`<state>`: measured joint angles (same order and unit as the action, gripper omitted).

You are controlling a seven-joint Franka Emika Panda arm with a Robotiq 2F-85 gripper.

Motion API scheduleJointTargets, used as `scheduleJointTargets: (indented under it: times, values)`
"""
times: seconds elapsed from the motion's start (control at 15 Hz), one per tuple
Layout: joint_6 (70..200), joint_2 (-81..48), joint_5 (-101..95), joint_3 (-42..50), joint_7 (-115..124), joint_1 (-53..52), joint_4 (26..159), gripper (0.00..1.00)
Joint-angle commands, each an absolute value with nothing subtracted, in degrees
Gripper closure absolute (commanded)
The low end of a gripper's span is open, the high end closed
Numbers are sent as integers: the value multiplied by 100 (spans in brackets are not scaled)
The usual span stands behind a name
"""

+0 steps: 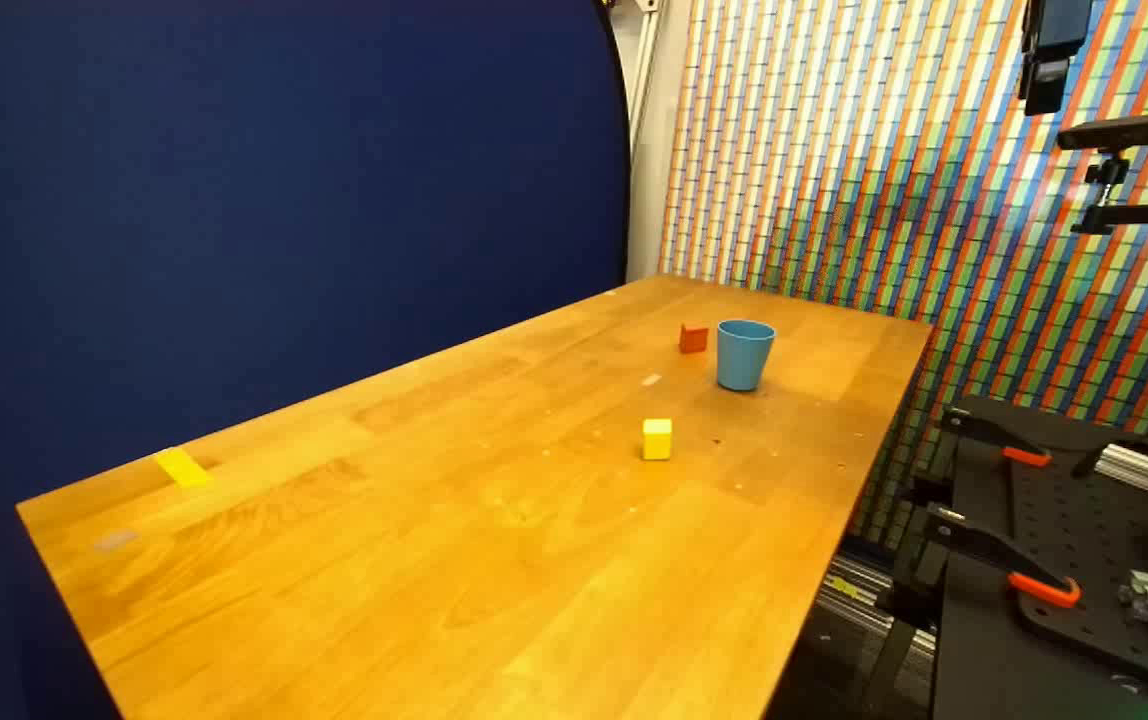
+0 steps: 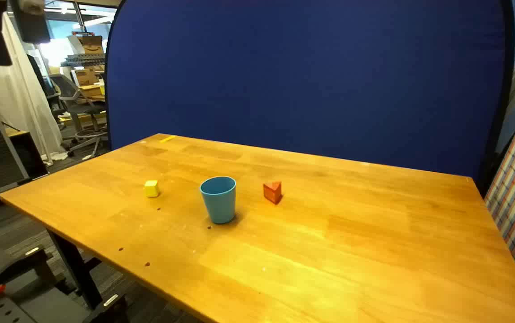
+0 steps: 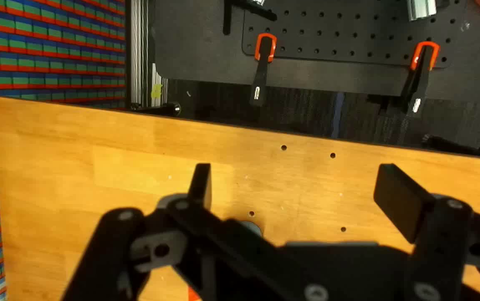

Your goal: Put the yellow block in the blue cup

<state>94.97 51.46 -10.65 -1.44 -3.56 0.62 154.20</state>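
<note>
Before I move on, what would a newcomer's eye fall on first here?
Likely the blue cup, upright on the table between the yellow block and the red block in an exterior view. A navy backdrop rises behind, and the open end effector spans the wrist view.

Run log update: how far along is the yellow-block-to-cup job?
Done: nothing visible; the yellow block sits on the table, apart from the upright blue cup. In hand: nothing; the claw is open and empty. Left: grasp block, carry, release in cup.
</note>
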Motion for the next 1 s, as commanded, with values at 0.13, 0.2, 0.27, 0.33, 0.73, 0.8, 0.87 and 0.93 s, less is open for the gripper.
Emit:
scheduleJointTargets:
  times: [0.13, 0.2, 0.27, 0.33, 0.73, 0.8, 0.87, 0.93]
  values:
    - [9480, 5141, -1100, -91, -312, -9, 15407, 0]
    - [9480, 5141, -1100, -91, -312, -9, 15407, 0]
    - [9480, 5142, -1100, -92, -312, -9, 15407, 0]
    - [9775, 4857, -1061, -37, -371, -56, 15319, 0]
    - [11857, 2861, -533, -42, -706, -567, 14895, 0]
    - [12197, 2507, -296, -16, -855, -715, 14814, 0]
    - [12438, 2154, -112, -31, -998, -820, 14698, 0]
    - [12610, 1788, 63, -63, -1150, -920, 14559, 0]
